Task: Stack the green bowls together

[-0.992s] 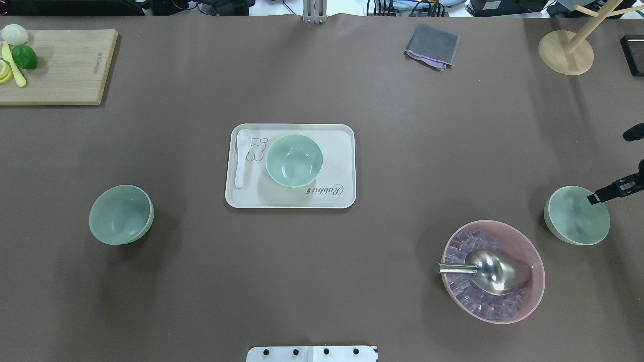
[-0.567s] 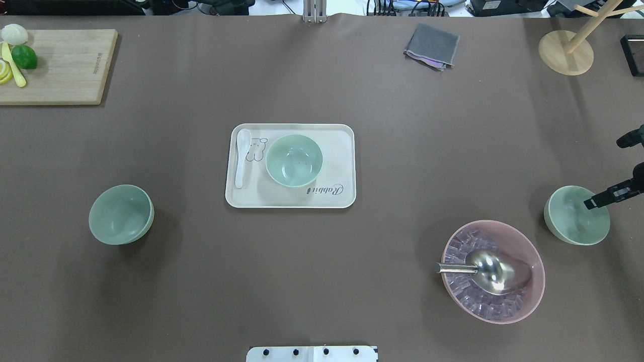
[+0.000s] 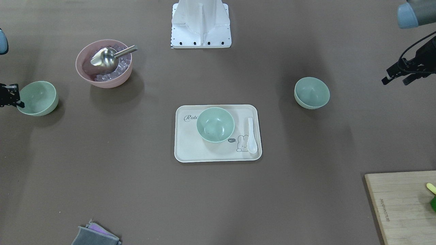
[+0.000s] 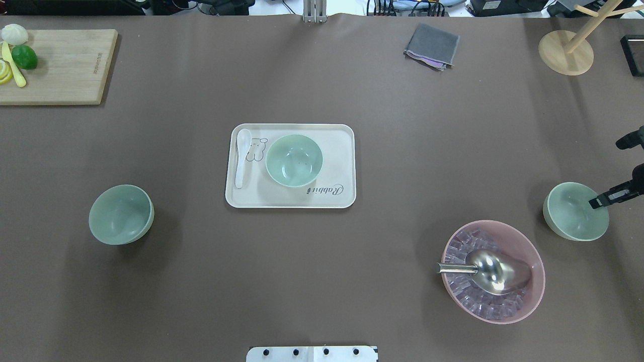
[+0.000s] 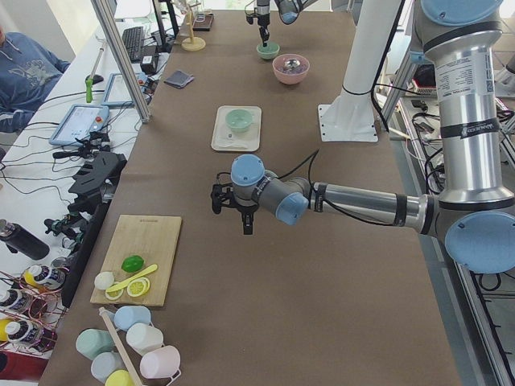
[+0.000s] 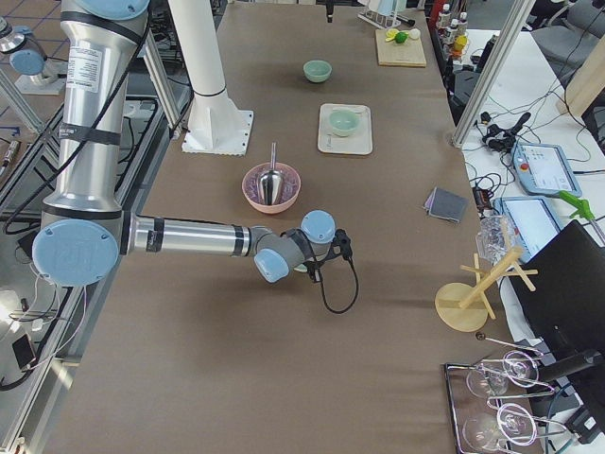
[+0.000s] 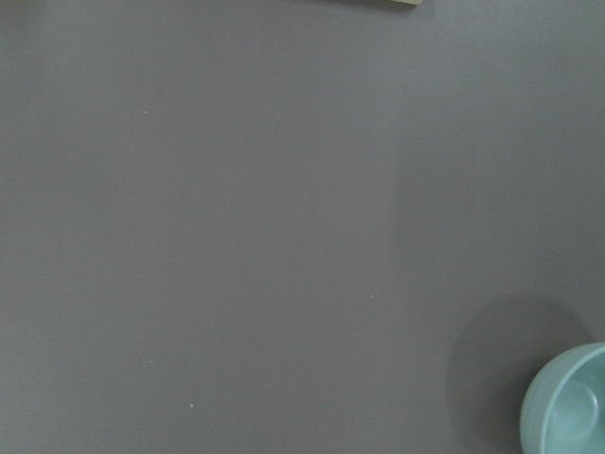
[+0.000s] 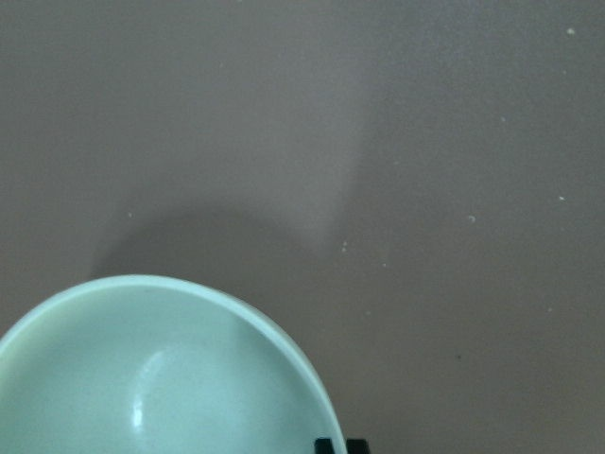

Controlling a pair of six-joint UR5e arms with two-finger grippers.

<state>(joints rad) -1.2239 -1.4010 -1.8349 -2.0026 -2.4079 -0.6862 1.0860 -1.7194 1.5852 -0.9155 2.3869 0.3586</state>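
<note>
The right tool [image 4: 598,201] reaches in from the right edge of the overhead view, and its dark tip lies over the right rim of the first green bowl [image 4: 572,213]. Only one finger shows clearly there, and the right wrist view catches two black fingertips at the bottom edge, one on each side of the bowl's rim. The tool is closed on the rim. The bowl is upright at centre right of the overhead view, just to the upper right of the pink bowl [image 4: 541,266], which holds ice and a metal scoop [image 4: 495,271].

The left tool [image 3: 394,82] hangs at the upper right of the front-facing view with its jaws apart and nothing in them. It is well apart from any bowl, and its wrist view shows mostly bare surface with a bowl's edge in the lower right corner.

The second green bowl [image 4: 294,160] sits on the cream tray [image 4: 343,151] in the middle of the overhead view, beside a white spoon [image 4: 242,157]. The third green bowl [image 4: 121,214] stands alone at lower left, well apart from the tray.

By my reading the task is barely begun. No bowl is nested in another and all three are widely separated. The step in hand looks like securing the first bowl by its rim. That bowl and the lone one at lower left would each then need carrying to a common stack, and the bowl on the tray looks a likely base.
</note>
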